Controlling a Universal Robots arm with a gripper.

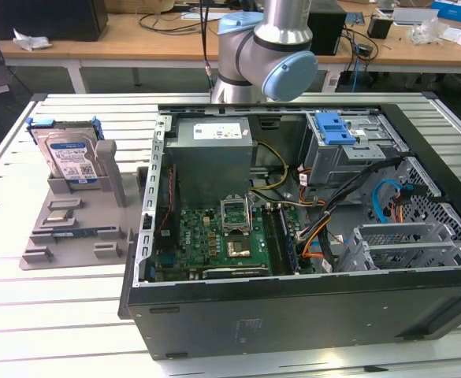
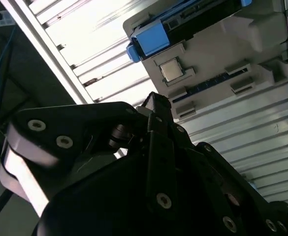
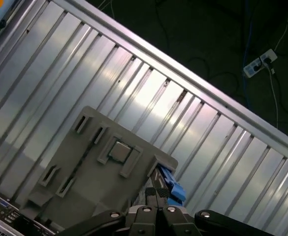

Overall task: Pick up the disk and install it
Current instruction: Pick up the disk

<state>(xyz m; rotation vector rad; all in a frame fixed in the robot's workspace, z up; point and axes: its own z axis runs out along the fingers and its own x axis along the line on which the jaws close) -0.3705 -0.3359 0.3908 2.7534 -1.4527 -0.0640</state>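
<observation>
Near the edge of the ribbed aluminium table at the exterior view's left, the flat silver metal disk with a blue-and-white label and blue plastic rails stands on edge in a matt grey moulded plastic fixture. It is probably dense, rigid, smooth-faced and sensitive to knocks. It looks best pinched across its broad flat faces near the top, clear of the springy rails. In the first wrist view the black metal gripper hangs apart from it, jaws drawn together on nothing. Rightward lies the open black steel computer case.
</observation>
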